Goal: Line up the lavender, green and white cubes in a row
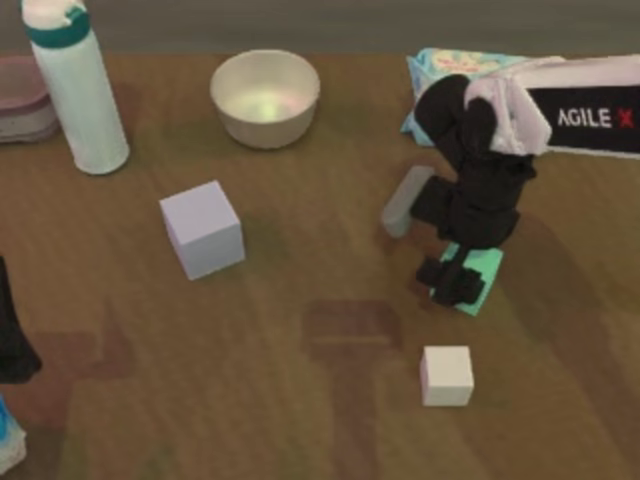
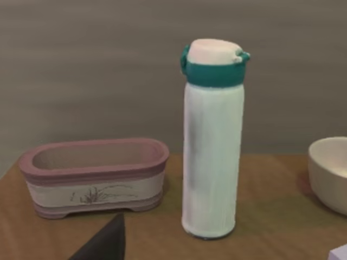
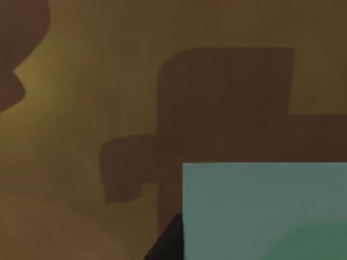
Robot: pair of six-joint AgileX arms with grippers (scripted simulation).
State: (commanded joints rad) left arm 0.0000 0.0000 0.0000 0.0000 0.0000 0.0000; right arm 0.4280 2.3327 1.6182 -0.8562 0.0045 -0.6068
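My right gripper (image 1: 458, 277) hangs over the green cube (image 1: 483, 283) on the right half of the table (image 1: 300, 400), its fingers down around the block; they seem closed on it, though the arm hides most of the contact from above. In the right wrist view the green cube (image 3: 260, 211) fills the lower part of the frame. The white cube (image 1: 446, 375) sits just in front of it, apart. The lavender cube (image 1: 202, 229) stands well to the left, near the white bottle (image 1: 75, 90) and the cream bowl (image 1: 265, 97). My left arm is parked at the table's left edge.
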